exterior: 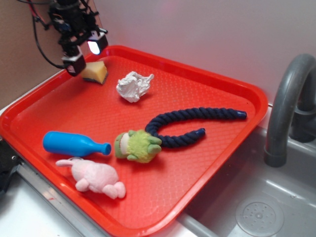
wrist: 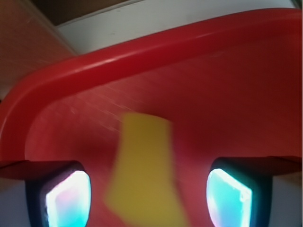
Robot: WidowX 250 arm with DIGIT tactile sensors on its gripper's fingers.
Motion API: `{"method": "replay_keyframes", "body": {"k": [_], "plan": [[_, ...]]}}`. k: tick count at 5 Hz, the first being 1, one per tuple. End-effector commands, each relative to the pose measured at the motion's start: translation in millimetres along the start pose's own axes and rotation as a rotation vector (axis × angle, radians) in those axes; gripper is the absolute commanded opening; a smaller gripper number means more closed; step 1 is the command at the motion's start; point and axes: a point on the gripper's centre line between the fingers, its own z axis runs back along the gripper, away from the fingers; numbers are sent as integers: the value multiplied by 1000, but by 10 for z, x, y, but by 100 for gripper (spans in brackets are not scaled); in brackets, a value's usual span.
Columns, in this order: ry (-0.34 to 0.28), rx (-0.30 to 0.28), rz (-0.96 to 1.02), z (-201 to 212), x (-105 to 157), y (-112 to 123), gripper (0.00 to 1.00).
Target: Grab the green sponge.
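The green sponge (exterior: 96, 72) is a small yellow foam wedge with a thin dark layer on its bottom face, lying in the far left corner of the red tray (exterior: 217, 98). My gripper (exterior: 85, 55) hangs just above it, open, one finger on each side. In the wrist view the sponge (wrist: 142, 175) shows as a blurred yellow block between the two glowing pads (wrist: 68, 201), with red tray visible on either side of it. Nothing is held.
On the tray lie a crumpled white paper ball (exterior: 134, 86), a dark blue rope (exterior: 190, 126), a fuzzy green plush toy (exterior: 138, 145), a blue bottle (exterior: 74, 143) and a pink plush (exterior: 96, 177). The tray's raised rim (wrist: 142, 52) runs close behind the sponge. A sink (exterior: 256, 207) and faucet (exterior: 286, 108) stand at right.
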Motion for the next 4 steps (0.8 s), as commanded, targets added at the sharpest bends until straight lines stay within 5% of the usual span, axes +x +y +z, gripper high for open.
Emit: {"method": "replay_keyframes", "body": {"k": [1,2,4], "plan": [[-59,-25,22,-112,4,-79,100],[-94,-10,-22,-106,-115,25,0],[-100,-148,-343,559,-387,57,0]]}}
